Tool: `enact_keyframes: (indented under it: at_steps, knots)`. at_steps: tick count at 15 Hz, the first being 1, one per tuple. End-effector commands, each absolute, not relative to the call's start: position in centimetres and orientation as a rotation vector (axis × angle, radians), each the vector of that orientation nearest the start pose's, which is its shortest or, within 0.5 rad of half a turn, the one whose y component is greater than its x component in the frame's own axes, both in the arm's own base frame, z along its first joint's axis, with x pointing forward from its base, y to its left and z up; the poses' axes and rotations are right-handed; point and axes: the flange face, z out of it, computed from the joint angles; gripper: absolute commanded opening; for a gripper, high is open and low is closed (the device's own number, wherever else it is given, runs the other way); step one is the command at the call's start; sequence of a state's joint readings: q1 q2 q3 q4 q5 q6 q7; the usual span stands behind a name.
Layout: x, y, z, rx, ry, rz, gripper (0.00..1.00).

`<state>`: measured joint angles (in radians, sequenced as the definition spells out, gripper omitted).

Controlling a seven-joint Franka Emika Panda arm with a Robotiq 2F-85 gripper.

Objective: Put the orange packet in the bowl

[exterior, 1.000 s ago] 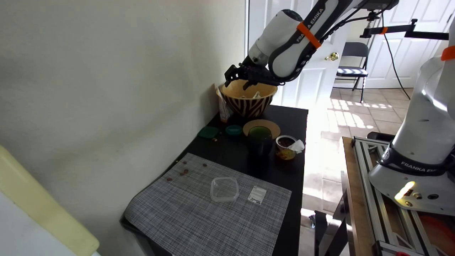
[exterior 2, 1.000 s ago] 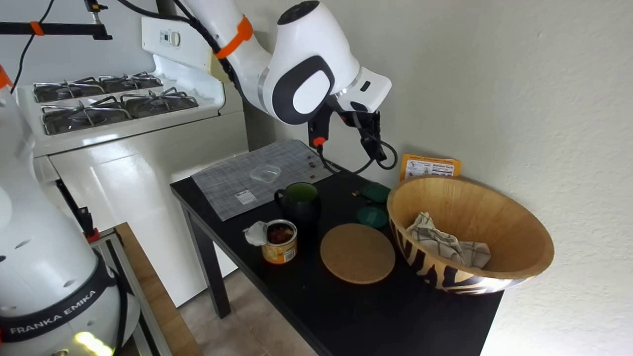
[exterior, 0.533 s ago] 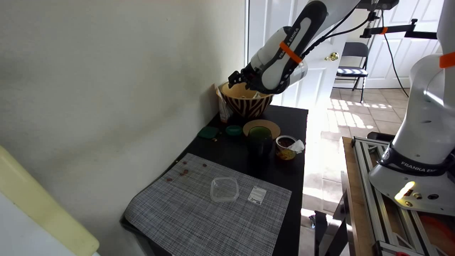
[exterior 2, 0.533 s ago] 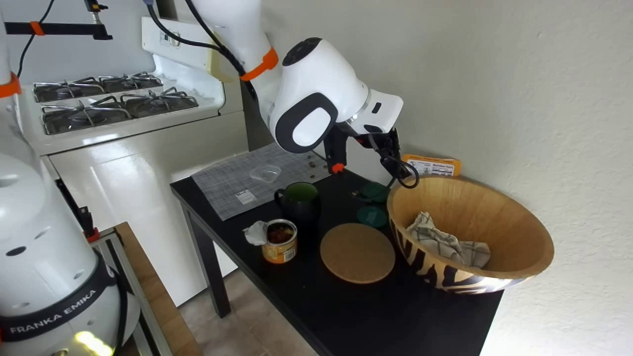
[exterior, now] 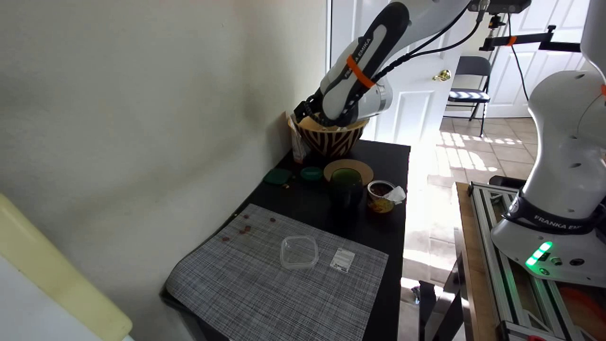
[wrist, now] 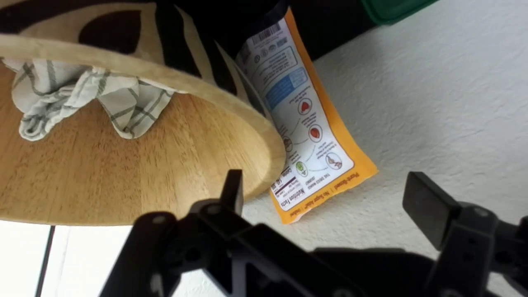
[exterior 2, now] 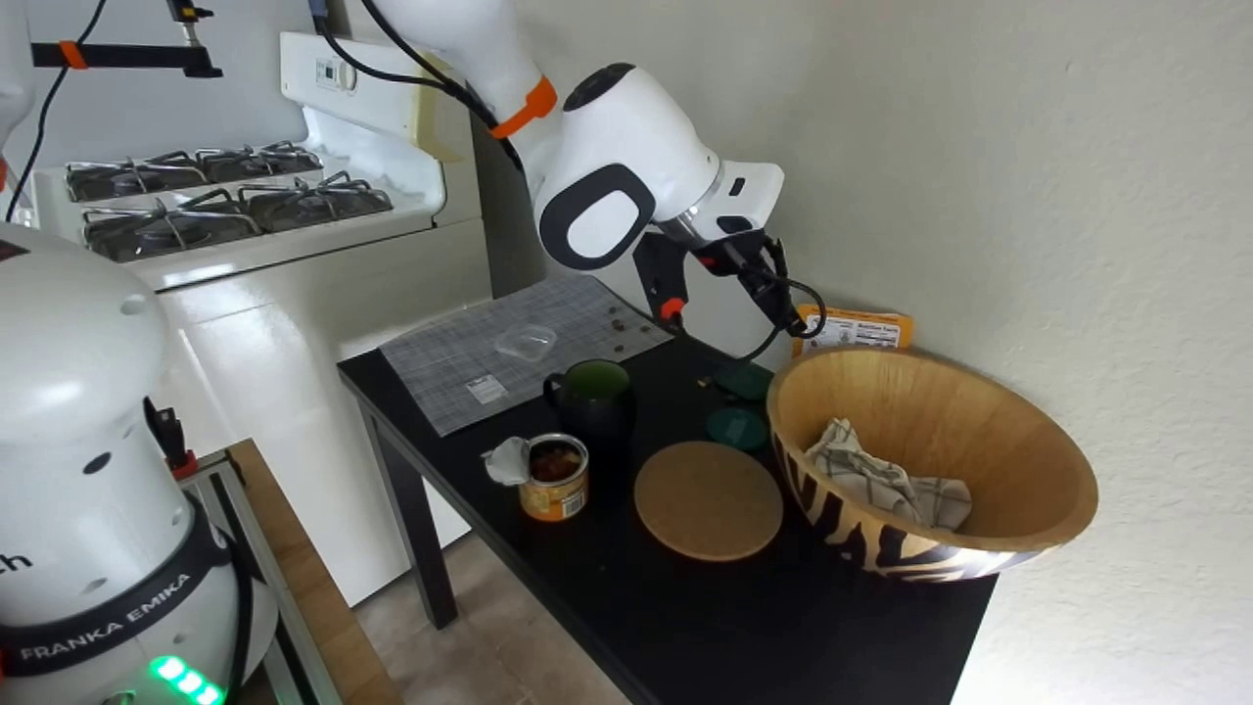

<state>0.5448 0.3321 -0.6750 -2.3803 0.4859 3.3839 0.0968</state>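
Your gripper (wrist: 332,198) has its 2 fingers (wrist: 429,208) spread well apart, with nothing between them. The orange packet (wrist: 317,142) is not yet picked up: it stands on the black table (exterior 2: 832,636) between the bowl (wrist: 206,152) and the wall (wrist: 437,103). Contact with the bowl cannot be confirmed.

Step in hand, as judged: lining up for the grasp. In the wrist view, 1 finger overlaps the bowl near its rim and the other lies over the wall. Shift clear of the rim before descending. The jaws would close roughly across the packet's width, which may buckle it; consider turning the gripper so the 2 pads meet its front and back near the upper edge. Approach slowly: the wall likely leaves little room. Once gripped, raise it until its lower end clears the rim, then cross over the bowl, where a checked cloth (wrist: 128,103) lies.

Orientation: the long axis runs upward from the table, not plumb; in an exterior view the packet (exterior: 297,142) leans its top toward the wall. In the wrist view that axis runs diagonally, upper end nearest your gripper, printed face showing.
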Motion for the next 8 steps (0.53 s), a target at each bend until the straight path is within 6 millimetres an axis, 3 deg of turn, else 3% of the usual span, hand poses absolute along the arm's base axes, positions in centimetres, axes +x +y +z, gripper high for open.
enact_keyframes:
  at_steps: [1, 4, 8]
  knots:
    - [53.8, -11.5, 30.6, -2.899, 0.935, -1.194, 1.00]
    - [54.1, -11.6, 31.0, -2.914, 0.917, -1.187, 1.00]
    - [55.0, -11.0, 29.9, -2.960, 0.904, -1.160, 1.00]
